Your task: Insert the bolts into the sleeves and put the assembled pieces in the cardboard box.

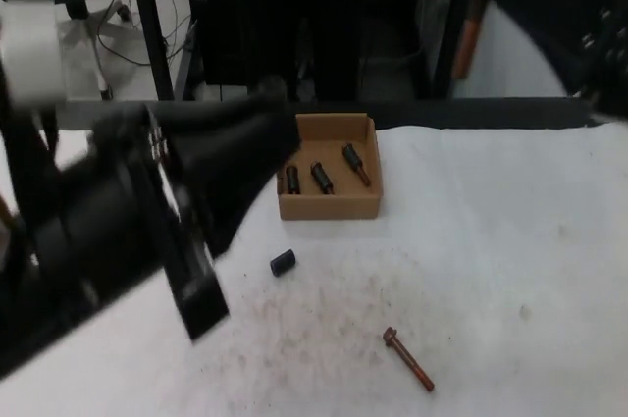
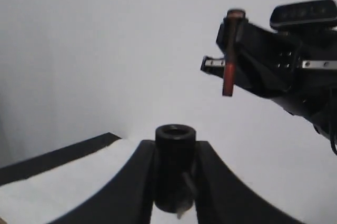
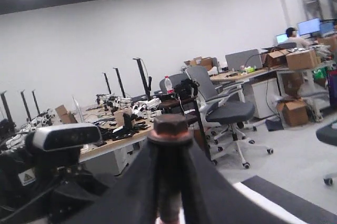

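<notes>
In the left wrist view my left gripper (image 2: 175, 153) is shut on a black sleeve (image 2: 175, 174), held upright with its open bore facing up. Beyond it, raised and apart from the sleeve, my right gripper (image 2: 238, 50) is shut on a rusty bolt (image 2: 229, 60) that hangs head up. The right wrist view looks along that bolt (image 3: 169, 129) between its own gripper's fingers (image 3: 134, 182). On the bench stands the cardboard box (image 1: 329, 206) with three assembled pieces inside. A loose sleeve (image 1: 283, 262) and a loose bolt (image 1: 408, 359) lie on the white cloth.
A black arm (image 1: 147, 211) looms large at the high view's left, reaching up to the box's far left corner. The white cloth (image 1: 491, 260) covers the bench to the right. Frame posts (image 1: 147, 25) stand behind the bench's back edge.
</notes>
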